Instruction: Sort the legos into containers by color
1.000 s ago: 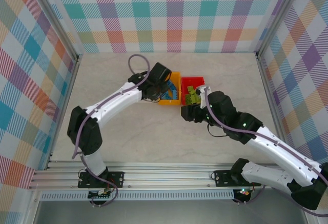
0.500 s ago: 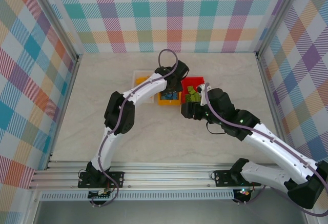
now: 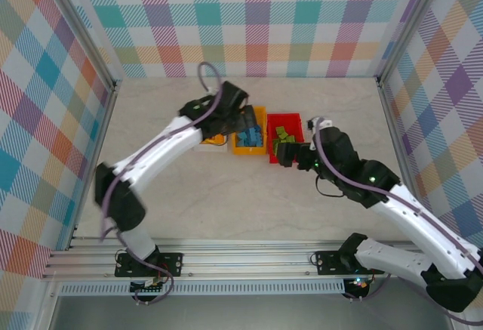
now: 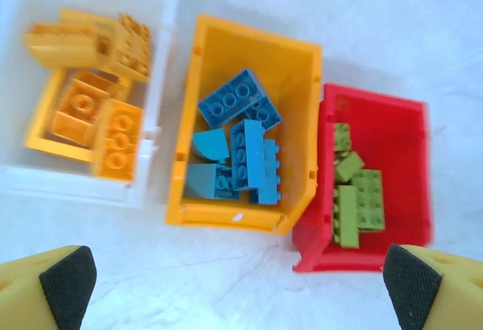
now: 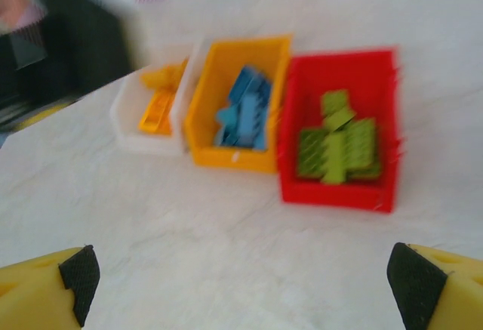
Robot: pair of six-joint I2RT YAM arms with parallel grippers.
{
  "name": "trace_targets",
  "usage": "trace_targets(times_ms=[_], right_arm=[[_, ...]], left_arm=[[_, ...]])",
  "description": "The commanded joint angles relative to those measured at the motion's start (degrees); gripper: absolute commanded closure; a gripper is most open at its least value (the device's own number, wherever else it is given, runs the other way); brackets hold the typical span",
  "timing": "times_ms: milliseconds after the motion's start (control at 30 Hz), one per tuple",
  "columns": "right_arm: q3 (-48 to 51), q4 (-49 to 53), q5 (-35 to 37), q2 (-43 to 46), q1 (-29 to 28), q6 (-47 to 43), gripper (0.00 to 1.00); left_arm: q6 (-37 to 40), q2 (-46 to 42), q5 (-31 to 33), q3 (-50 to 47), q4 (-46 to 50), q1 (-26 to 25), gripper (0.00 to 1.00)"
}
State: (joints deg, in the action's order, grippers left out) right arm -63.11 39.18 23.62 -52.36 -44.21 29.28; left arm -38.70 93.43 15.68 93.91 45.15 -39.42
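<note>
Three containers stand side by side. The white bin (image 4: 68, 184) holds yellow-orange legos (image 4: 90, 96), the orange-yellow bin (image 4: 226, 215) holds blue legos (image 4: 238, 149), and the red bin (image 4: 407, 156) holds green legos (image 4: 358, 202). My left gripper (image 4: 240, 288) hangs open and empty above the bins, over the white and orange ones (image 3: 235, 122). My right gripper (image 5: 245, 277) is open and empty over bare table, just in front of the red bin (image 3: 289, 154). The right wrist view is blurred but shows the same row: white bin (image 5: 124, 122), orange-yellow bin (image 5: 234, 156) and red bin (image 5: 336, 190).
The pale marble-look table (image 3: 226, 194) stretches free between the bins and the arm bases. Checked walls (image 3: 249, 20) close in the back and both sides. An aluminium rail (image 3: 241, 251) runs along the near edge.
My left gripper rose a little over the white and orange bins, and its jaws opened wide. My right gripper drew slightly right and opened wider.
</note>
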Motion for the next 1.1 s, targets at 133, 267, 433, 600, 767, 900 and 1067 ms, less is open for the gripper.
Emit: trace_targets(times_ms=[133,267,433,600,767,900,1067], right_arm=[[6.5,3.3,30.7,11.9,7.3,-1.2,0.0],[20.0,-15.4,21.5,14.8,22.2,-11.1,0.0],[40.1,-43.9,5.6,13.0,32.6,-21.5,0.0],[44.9,-54.2,0.8,-0.6,36.0,-22.2,0.0],[43.5,-62.4,-5.6,-13.0,38.8,-23.7,0.0],[43.0,-72.4,-11.2,-19.3,41.7,-24.1,0.0],[42.9,-85.5,-17.8,-28.5,44.3,-24.9,0.0]], left_arm=[[-0.3,-21.9,24.0,-18.6,3.1,7.2,0.0],[15.2,-32.0,20.9,-41.6,-20.1,18.3,0.0],[27.2,-31.9,16.5,-58.1,-42.4,25.6,0.0],[31.6,-22.2,9.7,-65.5,-60.6,28.2,0.0],[35.0,-11.3,3.8,-63.8,-71.0,29.7,0.0],[40.7,-7.0,1.5,-62.2,-75.6,31.2,0.0],[37.7,-6.1,-4.5,-68.1,-86.0,35.6,0.0]])
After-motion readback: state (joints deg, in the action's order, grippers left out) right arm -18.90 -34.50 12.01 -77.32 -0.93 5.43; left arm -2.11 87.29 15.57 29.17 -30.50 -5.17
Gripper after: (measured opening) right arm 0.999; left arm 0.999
